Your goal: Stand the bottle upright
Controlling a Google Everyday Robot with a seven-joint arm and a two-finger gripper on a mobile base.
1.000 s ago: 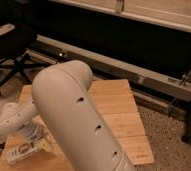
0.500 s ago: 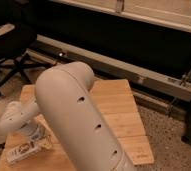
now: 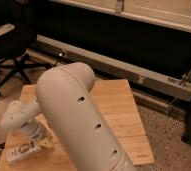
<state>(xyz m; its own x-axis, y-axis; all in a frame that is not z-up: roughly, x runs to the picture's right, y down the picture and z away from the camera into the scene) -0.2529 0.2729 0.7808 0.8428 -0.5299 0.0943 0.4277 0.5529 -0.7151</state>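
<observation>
The bottle (image 3: 20,150) lies on its side near the front left corner of the wooden table (image 3: 120,111). It is whitish with a pale label bearing dark print. My gripper (image 3: 39,140) reaches down at the bottle's right end, touching it or just above it. My big white arm (image 3: 79,120) crosses the middle of the view and hides part of the table and the gripper's far side.
A black office chair (image 3: 11,47) stands on the floor behind the table's left side. A long metal rail (image 3: 139,75) runs along the dark wall beyond the table. Speckled floor lies to the right of the table.
</observation>
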